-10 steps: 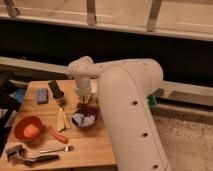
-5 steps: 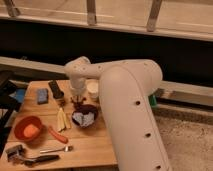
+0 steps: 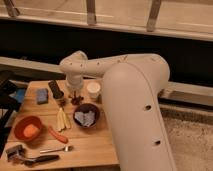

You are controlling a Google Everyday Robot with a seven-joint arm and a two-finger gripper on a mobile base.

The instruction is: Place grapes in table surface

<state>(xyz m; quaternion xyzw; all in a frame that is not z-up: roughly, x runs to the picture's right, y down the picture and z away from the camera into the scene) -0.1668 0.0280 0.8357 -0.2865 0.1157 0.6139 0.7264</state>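
Note:
A small dark bunch of grapes (image 3: 76, 100) is just below my gripper, with the wooden table (image 3: 95, 145) around it in view, just left of the dark bowl (image 3: 86, 115). I cannot tell whether the grapes rest on the wood or hang just above it, or whether my gripper has let go of them. The white arm reaches in from the right and its wrist hides the top of the gripper.
A white cup (image 3: 93, 89) stands right of the gripper. A black object (image 3: 55, 89) and a blue sponge (image 3: 42, 95) lie to its left. Yellow pieces (image 3: 62, 119), a red pepper (image 3: 57, 134), an orange bowl (image 3: 27, 128) and utensils (image 3: 50, 150) lie nearer the front.
The grapes are now beside the bowl; I cannot tell whether the gripper has let go of them.

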